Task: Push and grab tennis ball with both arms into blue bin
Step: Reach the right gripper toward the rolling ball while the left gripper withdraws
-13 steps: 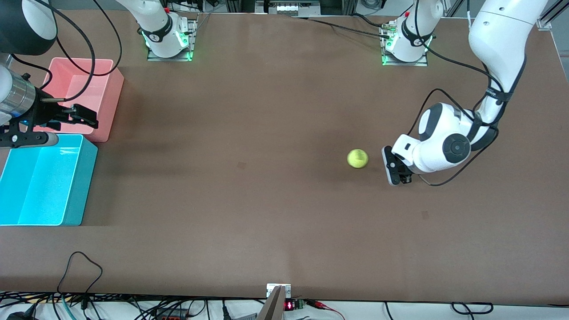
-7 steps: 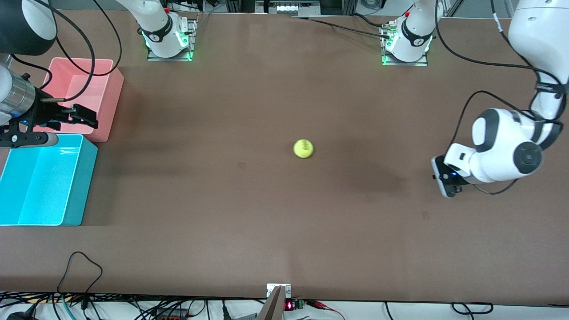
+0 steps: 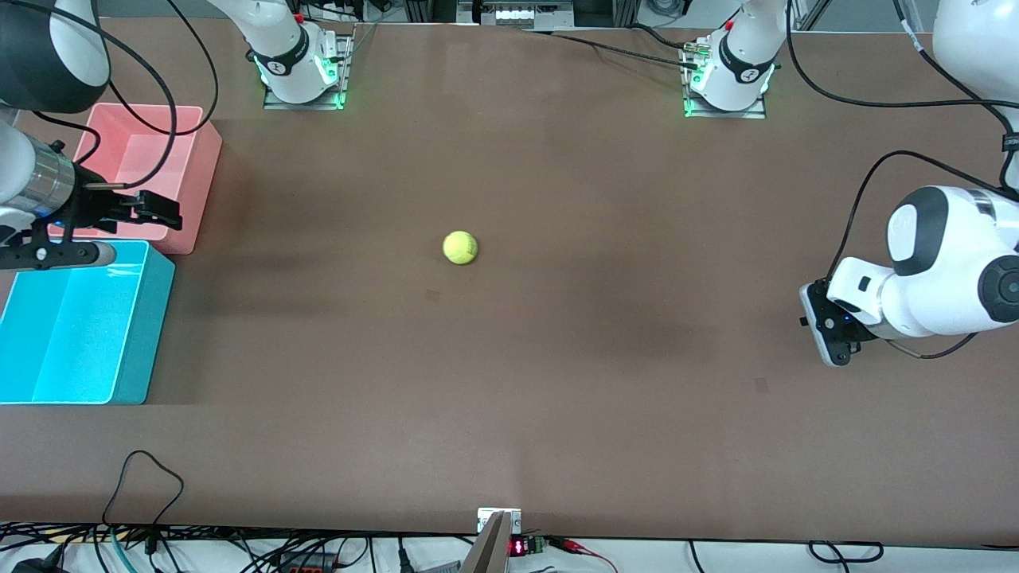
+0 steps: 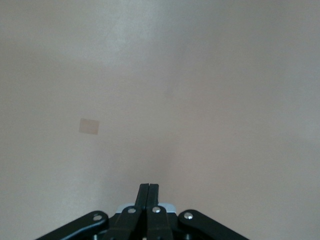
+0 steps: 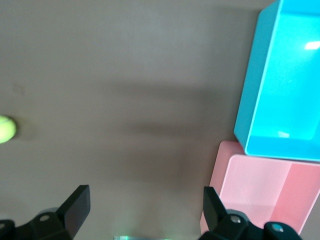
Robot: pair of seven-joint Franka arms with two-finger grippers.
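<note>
Tennis ball (image 3: pixel 460 247) sits on bare table near mid-span, well apart from the blue bin (image 3: pixel 119 338) at the right arm's end. Right gripper (image 3: pixel 151 208), fingers spread wide, hovers by the bin's rim beside the pink tub (image 3: pixel 195 171); the ball lies toward table centre from it. Left gripper (image 3: pixel 828 338), fingers pressed together, is raised at the left arm's end, farther from the ball, so the grab likely falls to the right arm.

The ball (image 3: pixel 460 247) has rolled from beside the left tool (image 3: pixel 828 334) to mid-bench, toward the right arm's end and slightly farther from the front camera. The left tool, fingers pressed together, has withdrawn toward its own end edge of the bench. The right tool (image 3: pixel 151 208) has shifted slightly by the pink bin (image 3: pixel 203 171).
</note>
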